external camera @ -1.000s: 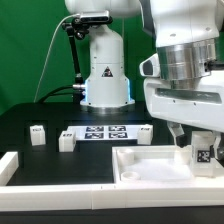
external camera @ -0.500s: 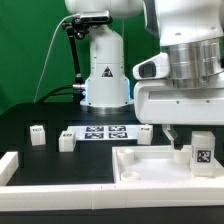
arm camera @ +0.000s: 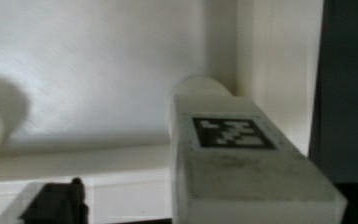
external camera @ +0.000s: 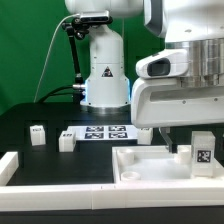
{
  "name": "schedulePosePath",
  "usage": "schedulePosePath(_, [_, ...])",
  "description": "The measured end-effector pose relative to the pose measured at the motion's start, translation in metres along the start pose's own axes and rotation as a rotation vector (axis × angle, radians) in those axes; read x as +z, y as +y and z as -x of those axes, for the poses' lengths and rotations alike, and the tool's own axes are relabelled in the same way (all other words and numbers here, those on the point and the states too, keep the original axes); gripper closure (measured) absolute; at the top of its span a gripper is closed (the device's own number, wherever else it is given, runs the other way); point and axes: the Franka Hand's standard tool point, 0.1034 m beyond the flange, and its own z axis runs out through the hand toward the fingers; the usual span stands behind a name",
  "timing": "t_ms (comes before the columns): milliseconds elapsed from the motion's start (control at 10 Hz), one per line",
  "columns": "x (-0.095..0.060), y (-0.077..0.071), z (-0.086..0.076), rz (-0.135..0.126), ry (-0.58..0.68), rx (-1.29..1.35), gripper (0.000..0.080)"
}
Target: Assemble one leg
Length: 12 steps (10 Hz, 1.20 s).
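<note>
The leg [external camera: 203,151] is a small white block with a black-and-white tag. It stands upright at the near right corner of the white panel [external camera: 150,167] on the exterior view's right. In the wrist view the leg [arm camera: 240,150] fills the middle, tag toward the camera. My gripper [external camera: 194,138] is low over the leg's top, jaws on either side. One dark finger [arm camera: 55,202] stands clearly apart from the leg with bare panel [arm camera: 105,90] between them. The other finger is mostly hidden at the leg's far side. The gripper [arm camera: 202,208] looks open.
Three loose white legs stand on the black table: one [external camera: 38,134] at the exterior view's left, one [external camera: 67,140] beside the marker board [external camera: 103,132], one [external camera: 143,132] behind the panel. A white barrier [external camera: 60,188] runs along the front and left. The robot base [external camera: 105,70] stands behind.
The hand's white body has come to span more of the exterior view, spreading to that view's left. The leg has stayed where it stood, its tag still facing the same way.
</note>
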Motion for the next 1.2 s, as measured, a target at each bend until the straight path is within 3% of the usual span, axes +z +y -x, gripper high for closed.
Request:
schedulePosePath(100, [0.0000,-0.0001,0.0000,0.000,0.000,0.002,0.0236])
schedulePosePath(200, [0.0000,-0.0001,0.0000,0.000,0.000,0.002,0.0385])
schedulePosePath(300, [0.0000,-0.0001,0.0000,-0.001,0.000,0.006,0.0385])
schedulePosePath(400, [0.0001,-0.0005,0.0001,-0.002,0.000,0.040,0.0509])
schedulePosePath(800, [0.0010,-0.0001,0.0007,-0.009,-0.004,0.307,0.0509])
schedulePosePath(900, [0.0018,-0.0010,0.0015,-0.023,-0.006,0.456,0.0509])
schedulePosePath(1200, [0.0030,0.0000,0.0015,-0.032,0.007,0.748,0.0509])
